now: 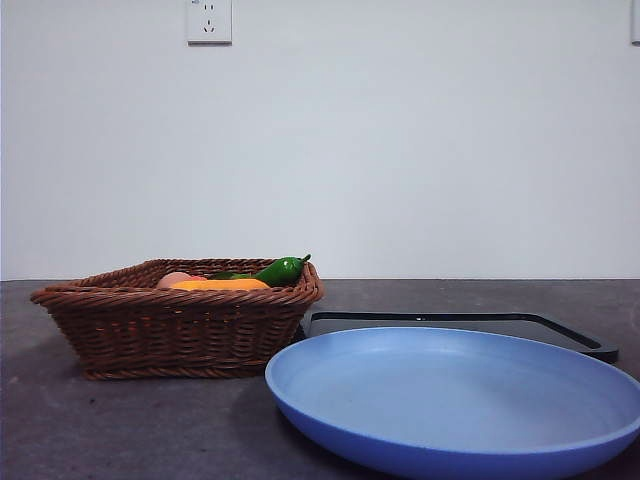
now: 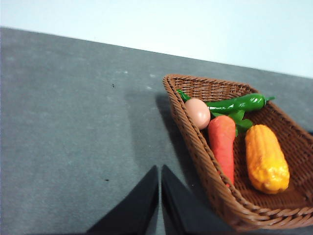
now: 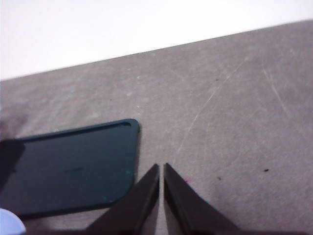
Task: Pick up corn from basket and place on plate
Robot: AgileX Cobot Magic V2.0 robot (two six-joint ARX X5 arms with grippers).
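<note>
The orange-yellow corn [image 2: 266, 158] lies in the brown wicker basket [image 2: 198, 142], beside an orange carrot [image 2: 222, 147]. In the front view only the corn's top [image 1: 220, 285] shows above the basket rim [image 1: 180, 330]. The light-blue plate [image 1: 460, 405] sits near and to the right of the basket. My left gripper [image 2: 160, 171] hangs shut over bare table beside the basket's outer wall, holding nothing. My right gripper [image 3: 161, 169] is shut and empty, over the table next to the black tray [image 3: 68, 166]. Neither arm shows in the front view.
In the basket also lie a green pepper [image 2: 234, 104] and a round pinkish-orange fruit [image 2: 197, 113]. A flat black tray [image 1: 450, 325] lies behind the plate. A sliver of the plate [image 3: 10, 226] shows in the right wrist view. A white wall with a socket [image 1: 209, 21] stands behind.
</note>
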